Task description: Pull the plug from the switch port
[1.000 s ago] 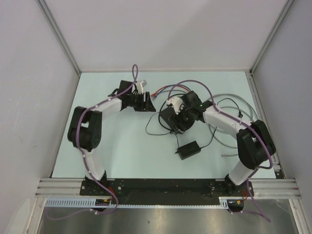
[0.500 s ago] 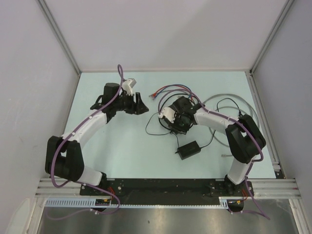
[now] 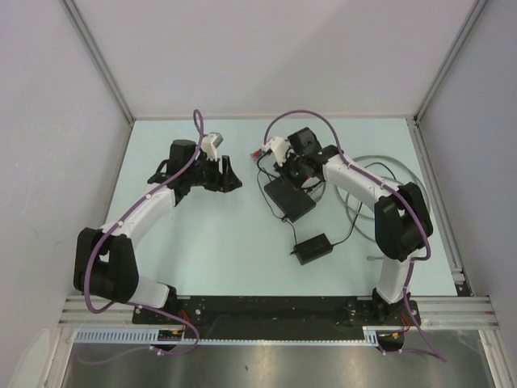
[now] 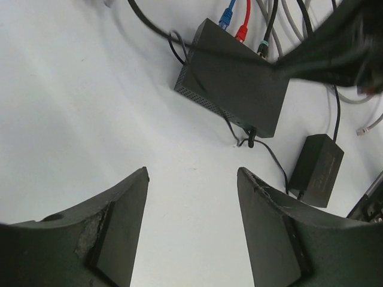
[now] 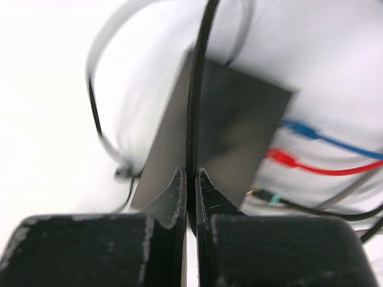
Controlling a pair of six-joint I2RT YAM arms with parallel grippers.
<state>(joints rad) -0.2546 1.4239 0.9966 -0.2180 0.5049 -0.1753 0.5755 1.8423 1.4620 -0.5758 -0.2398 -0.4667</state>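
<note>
Checking the last second against now: the right hand (image 5: 191,177) was spread wide and low over the switch (image 3: 289,199), covering it. It has since shifted to the switch's far edge and clamped. The wrist view shows its fingers pinched together on a thin black cable (image 5: 194,89) that runs over the top of the box.

- The switch lies flat on the tabletop (image 3: 202,242), mid-right, now uncovered in the overhead view. The power-adapter brick (image 3: 313,248) sits nearer to us, apart from it.
- The ports are along the far edge. The blue plug (image 4: 227,13), red plug (image 4: 241,24) and a black-cabled plug with a teal boot (image 4: 263,46) are all seated there, so nothing is out yet.
- The left arm has risen a little. The left hand (image 4: 191,173) hangs open over bare tabletop, well apart from the switch and touching nothing.

Our read is that the grasp is made and the hand opens next. We can't tell which plug the pinched cable feeds, as it leaves the wrist frame before any connector. The grip is on cable, not on a plug body. With the left hand not bracing, we'd expect the light box to slide or lift with any pull rather than release. A latched connector may not let go at all.
</note>
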